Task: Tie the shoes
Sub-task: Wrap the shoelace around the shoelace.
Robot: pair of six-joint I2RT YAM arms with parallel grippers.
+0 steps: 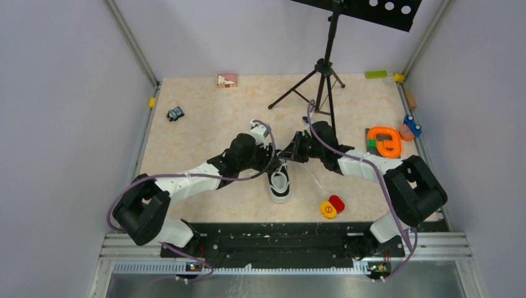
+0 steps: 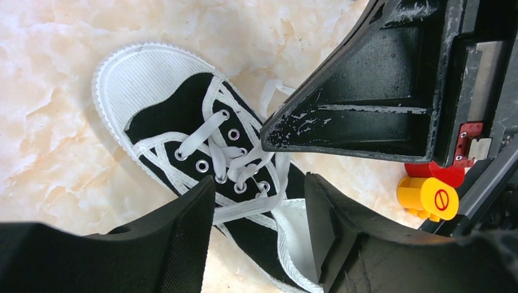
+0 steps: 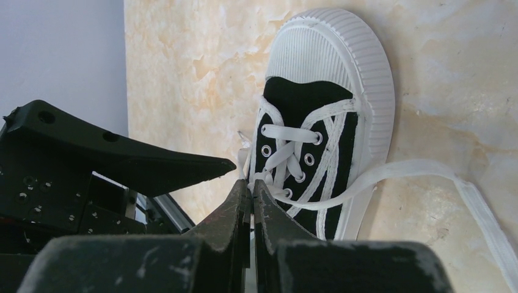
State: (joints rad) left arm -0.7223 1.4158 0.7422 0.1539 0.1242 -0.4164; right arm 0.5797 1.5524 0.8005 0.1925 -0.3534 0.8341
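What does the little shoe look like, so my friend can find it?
Find the pale marbled table, then its middle, where the two black robot arms meet. Right under their tips lies the sneaker: black with white laces and toe cap, unlike the yellow and red round pieces beside it.

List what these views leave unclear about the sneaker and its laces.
- Left wrist: the heel of the sneaker, cut by the bottom edge and covered by the left end effector.
- Right wrist: whether the shut right end effector pinches a lace, its jaws hiding the contact; the loose lace end runs off the right edge.
- Top: lacing too small, partly under both arms.
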